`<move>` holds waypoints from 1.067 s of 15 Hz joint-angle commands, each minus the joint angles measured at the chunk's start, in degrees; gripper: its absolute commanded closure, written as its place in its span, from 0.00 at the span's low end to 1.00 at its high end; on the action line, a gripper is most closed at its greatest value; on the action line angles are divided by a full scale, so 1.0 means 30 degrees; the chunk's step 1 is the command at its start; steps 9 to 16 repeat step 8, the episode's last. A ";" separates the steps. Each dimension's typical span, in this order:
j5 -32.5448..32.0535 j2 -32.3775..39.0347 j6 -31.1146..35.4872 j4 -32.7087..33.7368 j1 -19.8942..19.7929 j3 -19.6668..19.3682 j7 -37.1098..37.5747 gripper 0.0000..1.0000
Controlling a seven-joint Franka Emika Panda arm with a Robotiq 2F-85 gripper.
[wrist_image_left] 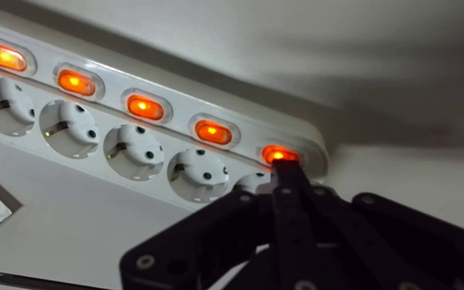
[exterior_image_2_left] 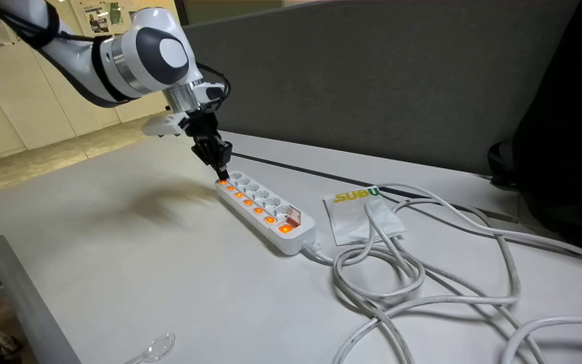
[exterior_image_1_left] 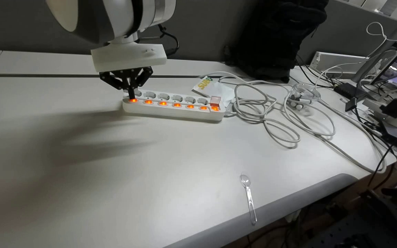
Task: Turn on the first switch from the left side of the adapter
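Note:
The adapter (exterior_image_1_left: 172, 111) is a long white power strip lying on the pale table, with its cord at the opposite end from my gripper. It also shows in an exterior view (exterior_image_2_left: 250, 220) and the wrist view (wrist_image_left: 252, 152). The first switch (exterior_image_1_left: 133, 100) is the end one away from the cord and glows orange; it shows in the wrist view too (wrist_image_left: 277, 153). The other visible switches glow as well. My gripper (exterior_image_1_left: 132, 97) is shut and points down, its tips at the first switch, seemingly touching it. In the wrist view the tips (wrist_image_left: 286, 165) cover the switch's near edge.
Tangled grey-white cables (exterior_image_2_left: 389, 296) and a paper napkin (exterior_image_2_left: 359, 215) lie beyond the cord end. A clear plastic spoon (exterior_image_1_left: 248, 198) lies near the table's front edge. A black backpack (exterior_image_1_left: 274, 38) stands against the grey partition (exterior_image_2_left: 372, 86) behind. A small raised cover (exterior_image_2_left: 294, 216) stands at the cord end.

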 commanded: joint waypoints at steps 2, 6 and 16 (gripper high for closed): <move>-0.0341 0.1561 0.3369 -0.1307 0.1276 -0.0476 0.3072 1.00; 0.2285 0.0672 0.3757 -0.2536 -0.0548 0.1874 0.1394 1.00; 0.3772 0.0127 0.4036 -0.3168 -0.1588 0.3098 0.0150 1.00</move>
